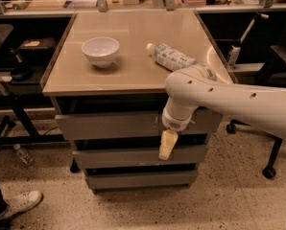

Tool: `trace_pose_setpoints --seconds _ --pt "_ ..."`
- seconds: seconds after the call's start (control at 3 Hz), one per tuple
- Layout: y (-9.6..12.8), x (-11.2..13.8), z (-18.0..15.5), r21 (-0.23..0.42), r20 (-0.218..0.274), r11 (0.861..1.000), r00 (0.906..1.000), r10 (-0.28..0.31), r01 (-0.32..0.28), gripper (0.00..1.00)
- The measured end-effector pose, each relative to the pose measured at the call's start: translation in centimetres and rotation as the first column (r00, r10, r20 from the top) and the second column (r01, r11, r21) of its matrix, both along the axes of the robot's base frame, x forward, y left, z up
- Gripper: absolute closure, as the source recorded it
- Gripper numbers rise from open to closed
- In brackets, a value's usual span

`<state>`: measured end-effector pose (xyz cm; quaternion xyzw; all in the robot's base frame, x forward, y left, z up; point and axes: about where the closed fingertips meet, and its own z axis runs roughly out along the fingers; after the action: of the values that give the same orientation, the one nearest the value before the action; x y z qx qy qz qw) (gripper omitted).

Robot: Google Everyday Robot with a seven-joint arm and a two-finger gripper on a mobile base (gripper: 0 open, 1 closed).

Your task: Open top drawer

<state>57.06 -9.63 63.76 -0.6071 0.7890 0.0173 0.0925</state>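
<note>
The top drawer [109,125] is the widest grey front, just under the tan table top [133,75], with a dark gap above it. My white arm comes in from the right across the drawer's right part. My gripper [166,146] is cream-coloured and points down. It hangs in front of the top drawer's lower edge, right of centre, over the gap above the second drawer [119,157]. The arm's wrist hides part of the top drawer's front.
A white bowl [100,51] and a lying plastic bottle [171,57] are on the table top. A third, narrower drawer [133,178] is at the bottom. A person's shoe [18,204] is at the lower left. An office chair base [270,169] stands at the right.
</note>
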Motion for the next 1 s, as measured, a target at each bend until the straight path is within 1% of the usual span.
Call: trace_pose_setpoints --seconds 0.33,0.67,1.0 --pt "-0.3 -0.7 -0.1 -0.009 -0.012 1.000 0.9999 -0.001 0.001 0.00" --pt "-1.1 -2.2 0.2 -0.022 -0.028 1.000 0.9995 -0.015 0.014 0.00" --pt "-2.8 -5.5 -0.5 -0.050 -0.071 0.998 0.9971 -0.027 0.024 0.00"
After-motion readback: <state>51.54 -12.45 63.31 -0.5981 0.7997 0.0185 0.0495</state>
